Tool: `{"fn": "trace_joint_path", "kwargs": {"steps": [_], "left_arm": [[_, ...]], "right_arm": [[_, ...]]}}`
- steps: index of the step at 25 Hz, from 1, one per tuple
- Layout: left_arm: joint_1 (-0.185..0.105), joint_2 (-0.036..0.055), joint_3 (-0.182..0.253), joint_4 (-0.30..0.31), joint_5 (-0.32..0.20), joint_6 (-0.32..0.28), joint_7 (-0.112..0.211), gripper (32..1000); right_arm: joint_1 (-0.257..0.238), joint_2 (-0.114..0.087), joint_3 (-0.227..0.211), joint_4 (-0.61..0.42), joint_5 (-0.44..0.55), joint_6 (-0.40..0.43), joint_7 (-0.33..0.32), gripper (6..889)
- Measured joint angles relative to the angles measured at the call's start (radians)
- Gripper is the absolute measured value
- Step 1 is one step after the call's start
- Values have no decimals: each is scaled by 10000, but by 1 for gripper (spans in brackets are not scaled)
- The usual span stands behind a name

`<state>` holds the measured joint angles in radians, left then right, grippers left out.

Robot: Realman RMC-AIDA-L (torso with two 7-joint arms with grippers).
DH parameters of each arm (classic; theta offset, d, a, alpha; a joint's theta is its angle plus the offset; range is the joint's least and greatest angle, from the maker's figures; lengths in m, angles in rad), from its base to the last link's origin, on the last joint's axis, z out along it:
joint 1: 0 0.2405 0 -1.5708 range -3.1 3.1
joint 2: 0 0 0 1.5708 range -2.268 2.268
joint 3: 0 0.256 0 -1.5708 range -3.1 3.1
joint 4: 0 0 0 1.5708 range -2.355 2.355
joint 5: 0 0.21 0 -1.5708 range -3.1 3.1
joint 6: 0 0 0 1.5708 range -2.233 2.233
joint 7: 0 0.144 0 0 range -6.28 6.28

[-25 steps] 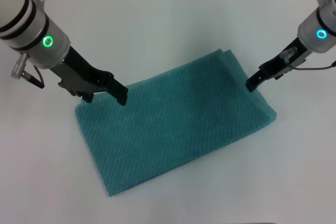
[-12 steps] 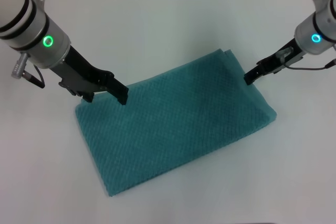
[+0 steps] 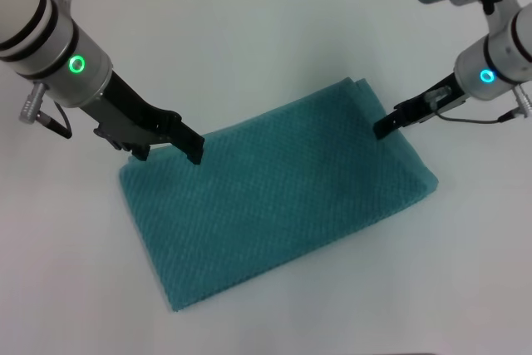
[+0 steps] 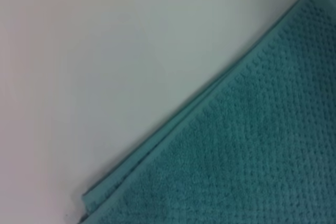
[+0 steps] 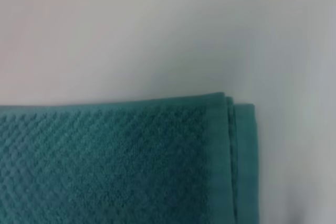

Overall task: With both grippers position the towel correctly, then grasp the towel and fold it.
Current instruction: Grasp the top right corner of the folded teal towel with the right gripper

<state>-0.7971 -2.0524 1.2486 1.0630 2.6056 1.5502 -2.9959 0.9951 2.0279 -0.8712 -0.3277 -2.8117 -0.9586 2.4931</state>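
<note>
Towel (image 3: 278,201): teal, doubled, lay flat and askew on the white worktop (image 3: 249,47).
Right gripper (image 3: 384,127): had crept inward along the towel's far right edge over the last second; grip state could not be told.
Left gripper (image 3: 170,145): unmoved at the far left corner, fingers parted.
Repositioning judged under way.
Writing: none legible.

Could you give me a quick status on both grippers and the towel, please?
Left gripper at towel's far-left edge, right gripper at its far-right edge. Towel flat, doubled, lying askew on table. Nothing in the way.
</note>
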Motion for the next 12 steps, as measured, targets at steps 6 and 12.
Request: {"fn": "trace_joint_path", "kwargs": {"steps": [6,12], "left_arm": [[-5,0,0,0,-12,0,1,893],[-6,0,0,0,-11,4,0,893]], "right_arm": [[-10,162,0,220,14,368,-110,857],[-59,209,0,237,30,519,-121,858]]}}
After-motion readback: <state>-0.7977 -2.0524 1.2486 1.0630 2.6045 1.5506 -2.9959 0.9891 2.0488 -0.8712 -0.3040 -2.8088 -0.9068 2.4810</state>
